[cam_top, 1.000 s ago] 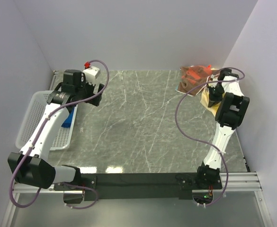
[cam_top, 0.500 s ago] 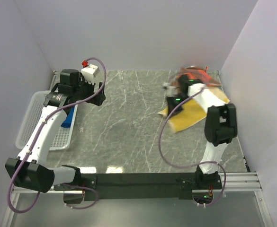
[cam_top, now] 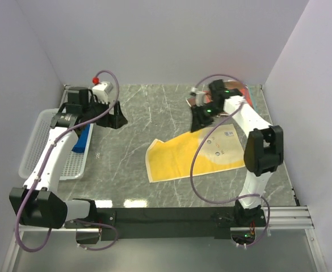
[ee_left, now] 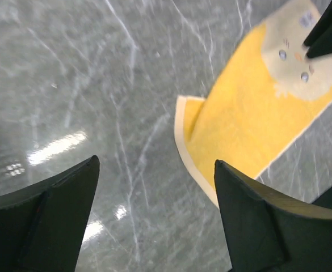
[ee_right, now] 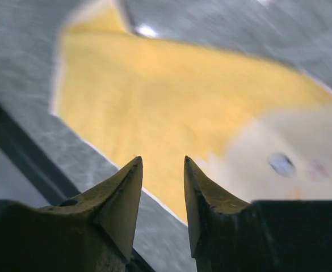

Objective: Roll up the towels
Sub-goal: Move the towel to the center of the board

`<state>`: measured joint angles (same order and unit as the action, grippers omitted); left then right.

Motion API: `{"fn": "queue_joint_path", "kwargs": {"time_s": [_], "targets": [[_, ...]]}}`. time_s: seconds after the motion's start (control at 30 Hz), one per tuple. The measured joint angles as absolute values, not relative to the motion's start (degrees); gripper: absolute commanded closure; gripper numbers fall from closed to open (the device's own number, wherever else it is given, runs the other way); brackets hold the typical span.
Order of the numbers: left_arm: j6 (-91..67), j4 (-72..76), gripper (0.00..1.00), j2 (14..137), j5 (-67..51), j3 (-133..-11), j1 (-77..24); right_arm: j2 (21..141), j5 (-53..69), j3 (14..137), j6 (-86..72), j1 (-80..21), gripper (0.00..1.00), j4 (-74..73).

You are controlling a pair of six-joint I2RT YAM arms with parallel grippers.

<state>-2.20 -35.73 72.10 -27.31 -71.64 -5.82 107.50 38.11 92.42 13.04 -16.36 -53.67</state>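
Observation:
The yellow towel (cam_top: 194, 150) lies spread flat on the marble table, cream border and pale round patch showing; it also shows as the yellow towel (ee_left: 251, 107) and the yellow towel (ee_right: 171, 107). My right gripper (cam_top: 198, 122) hovers over its far edge, open, and in its wrist view the right gripper (ee_right: 163, 161) has nothing between the fingers. My left gripper (cam_top: 116, 116) stands wide open above bare table; the left gripper (ee_left: 154, 164) is clear of the cloth. A blue towel (cam_top: 82, 141) lies in the basket. The patterned towel (cam_top: 246, 92) sits in the back right corner, mostly hidden by the right arm.
A white mesh basket (cam_top: 38, 147) stands at the left edge under the left arm. White walls close in at the back and both sides. The right arm's purple cable (cam_top: 195, 170) loops over the yellow towel.
The right arm swung the yellow towel out of the back right corner and laid it flat mid-table, then its jaws parted. The left gripper shifted slightly right.

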Motion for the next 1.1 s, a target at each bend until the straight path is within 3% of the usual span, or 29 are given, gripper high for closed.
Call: {"fn": "queue_joint_path", "kwargs": {"time_s": [0.13,0.3,0.4,0.7,0.8,0.87,0.97,1.1], "targets": [[-1.6,-35.9,0.24,75.0,-28.3,-69.8,-8.4,105.0,29.4,85.6,15.5,-9.7,0.63,-53.1],[-0.4,-36.1,0.39,80.6,-28.7,-69.4,-9.7,105.3,22.4,78.2,17.5,-10.7,0.76,-53.3],[-0.2,-36.3,0.42,83.7,-28.6,-69.4,-9.7,106.4,20.8,76.6,17.8,-12.2,0.85,-53.2],[-1.3,-36.2,0.47,88.2,-29.1,-69.3,-9.7,112.0,22.5,73.3,16.8,-19.0,0.92,-52.4],[-1.4,-36.2,0.49,90.3,-29.3,-69.3,-9.7,112.1,26.5,72.5,16.1,-23.4,0.89,-51.9],[-1.4,-36.2,0.5,92.6,-29.3,-69.3,-9.7,112.1,30.7,71.3,15.6,-26.8,0.75,-51.5],[-1.3,-36.2,0.51,95.7,-29.3,-69.3,-9.7,112.0,38.4,70.7,15.9,-30.0,0.66,-52.6],[-0.6,-36.2,0.51,98.7,-29.1,-69.3,-10.2,108.6,44.7,71.4,16.7,-27.4,0.6,-54.4]]}}
